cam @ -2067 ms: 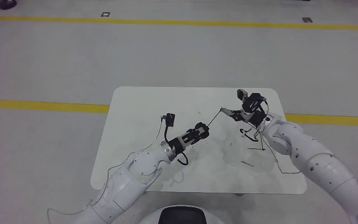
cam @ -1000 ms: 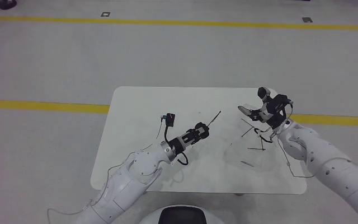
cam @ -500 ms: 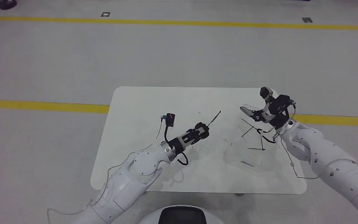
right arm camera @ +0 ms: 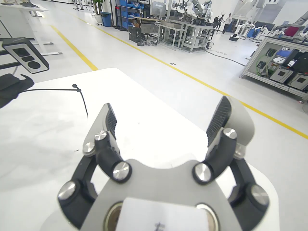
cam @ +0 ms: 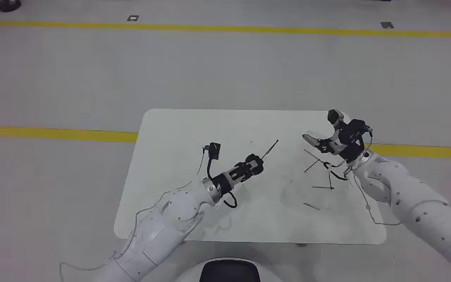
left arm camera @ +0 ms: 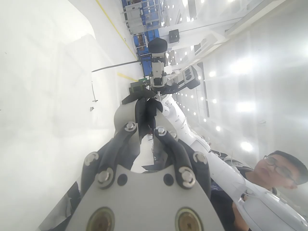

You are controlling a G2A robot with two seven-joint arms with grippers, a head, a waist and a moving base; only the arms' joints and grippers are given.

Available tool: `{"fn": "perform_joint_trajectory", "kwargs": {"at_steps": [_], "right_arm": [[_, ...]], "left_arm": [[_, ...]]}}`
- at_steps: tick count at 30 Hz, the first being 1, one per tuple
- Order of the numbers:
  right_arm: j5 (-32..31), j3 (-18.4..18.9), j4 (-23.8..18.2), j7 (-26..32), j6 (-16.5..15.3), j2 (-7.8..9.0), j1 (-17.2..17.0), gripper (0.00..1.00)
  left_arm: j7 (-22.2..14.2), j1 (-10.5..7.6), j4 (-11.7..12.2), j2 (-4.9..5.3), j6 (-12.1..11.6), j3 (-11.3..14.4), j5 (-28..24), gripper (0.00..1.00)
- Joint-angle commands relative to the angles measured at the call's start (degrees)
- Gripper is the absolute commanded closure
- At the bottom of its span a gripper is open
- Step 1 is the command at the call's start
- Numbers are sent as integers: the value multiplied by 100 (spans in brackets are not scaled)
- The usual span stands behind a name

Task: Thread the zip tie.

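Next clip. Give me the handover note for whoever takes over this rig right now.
Left gripper: shut on the zip tie, held above the table.
Right gripper: open, empty, over the table's right side near loose ties.
Done: the zip tie's tail end hangs down past its head, apparently threaded; cannot confirm.
To do: check the threading, pull it snug if needed.

Zip tie end hidden (inside left gripper)

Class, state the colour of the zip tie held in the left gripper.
The zip tie is black, clearest in the right wrist view.
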Motion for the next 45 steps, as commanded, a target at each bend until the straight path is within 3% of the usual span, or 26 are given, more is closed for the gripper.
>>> {"fn": "perform_joint_trajectory", "kwargs": {"at_steps": [1,17,29,36,45], "right_arm": [[0,0,0,0,0,0,0,0],[0,0,0,0,0,0,0,0],[-13,123,-181,189,144,-31,-86,0],[-13,123,-181,189,144,-31,-86,0],[-13,123,-181,189,144,-31,-86,0]], "left_arm": [[0,0,0,0,0,0,0,100],[15,3,1,0,8,0,2,100],[606,52,135,42,17,-335,289,100],[894,56,437,53,152,-481,399,100],[839,-54,801,54,572,-676,4,100]]}}
